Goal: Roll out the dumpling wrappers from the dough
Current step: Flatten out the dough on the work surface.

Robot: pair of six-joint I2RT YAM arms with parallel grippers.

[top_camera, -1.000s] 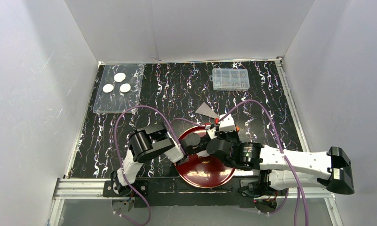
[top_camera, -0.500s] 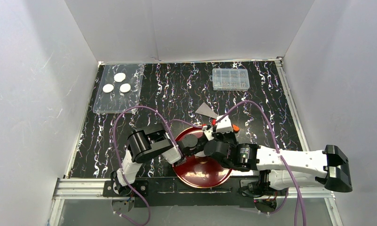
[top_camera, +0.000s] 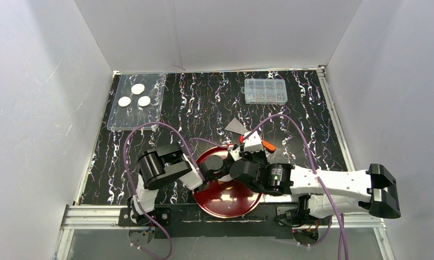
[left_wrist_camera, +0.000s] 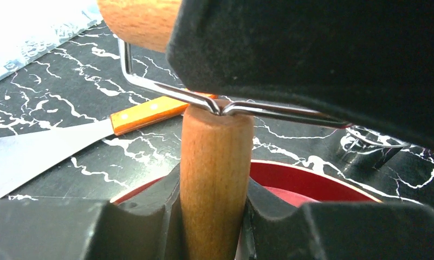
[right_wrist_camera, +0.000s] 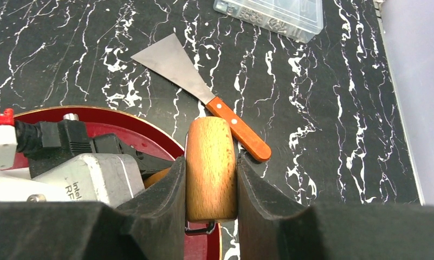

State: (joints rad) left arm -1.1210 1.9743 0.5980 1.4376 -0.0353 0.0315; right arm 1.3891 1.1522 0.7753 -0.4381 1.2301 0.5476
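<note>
Right wrist: right claw (right_wrist_camera: 211, 160) clamped on wooden roller (right_wrist_camera: 211, 170), long axis toward spatula (right_wrist_camera: 192, 80); left claw (left_wrist_camera: 214, 187) clamped on its handle (left_wrist_camera: 214, 157).

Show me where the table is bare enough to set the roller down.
Widest bare stretch: the far mat between the clear tray and the clear box. Another lies right of the scraper, below the box, out to the mat's right edge. Crowded: the red plate, where the left gripper and right gripper clamp the wooden roller.

A lab booth: white panel walls (top_camera: 220, 32) around a marbled table (top_camera: 203, 103).
</note>
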